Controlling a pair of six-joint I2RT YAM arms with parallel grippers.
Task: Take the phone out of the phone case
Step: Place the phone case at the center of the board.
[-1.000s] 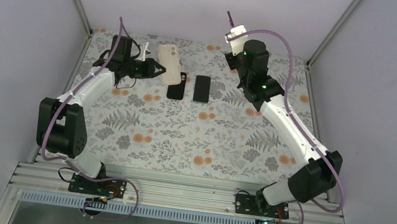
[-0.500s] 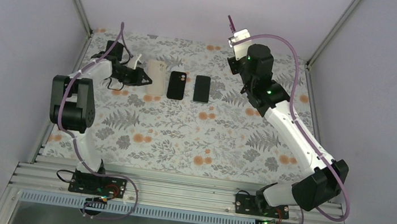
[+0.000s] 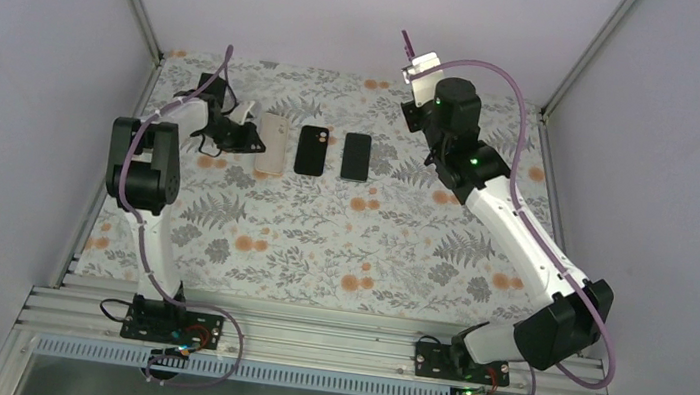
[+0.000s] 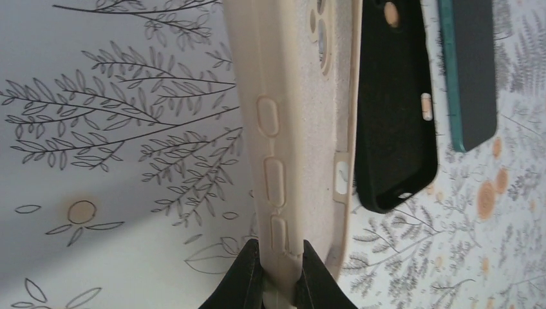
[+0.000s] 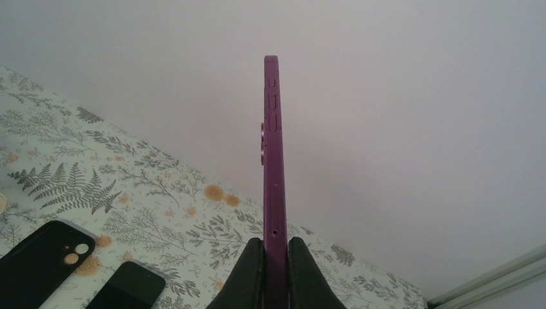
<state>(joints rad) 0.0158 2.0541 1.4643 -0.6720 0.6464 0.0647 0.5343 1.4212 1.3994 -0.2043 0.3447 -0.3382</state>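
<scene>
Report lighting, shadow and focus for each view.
Top external: even, diffuse light, sharp throughout, only faint shadows on the tablecloth. Left wrist: the beige case sits close to the lens yet looks crisp; a soft shadow band crosses the cloth lower left. Right wrist: the purple phone is sharp, no glare.

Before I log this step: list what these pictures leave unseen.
1. Purple phone, right wrist view: seen edge-on, so neither its screen nor its back shows. In the top view it is too small to read.
2. Beige case, left wrist view: the far end is cut off by the top edge, and the inside is only partly in view.
3. Left gripper, top view: the jaws are too small to read.
4. Dark phone, left wrist view: cut off by the top edge.
</scene>
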